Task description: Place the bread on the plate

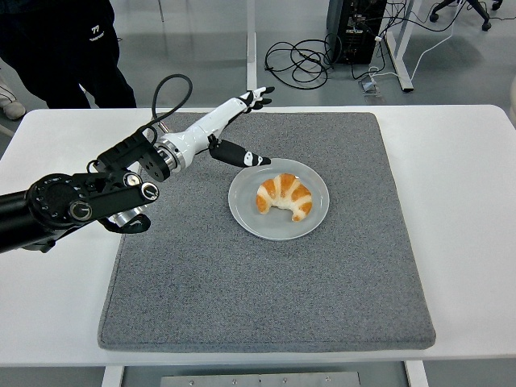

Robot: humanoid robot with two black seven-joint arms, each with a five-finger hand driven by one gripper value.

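A golden croissant [285, 196] lies on the round grey plate [313, 222] in the middle of the grey mat. My left hand [251, 127] is raised above the mat's far left part, up and left of the plate, clear of the bread. Its white fingers [258, 97] are spread and the dark thumb [242, 156] points toward the plate; it holds nothing. The black left arm [72, 205] comes in from the left edge. My right arm is out of view.
The grey mat [266, 282] covers most of the white table [459, 210]. A person in dark clothes [68, 48] stands at the top left behind the table. Cables and desk legs lie on the floor beyond.
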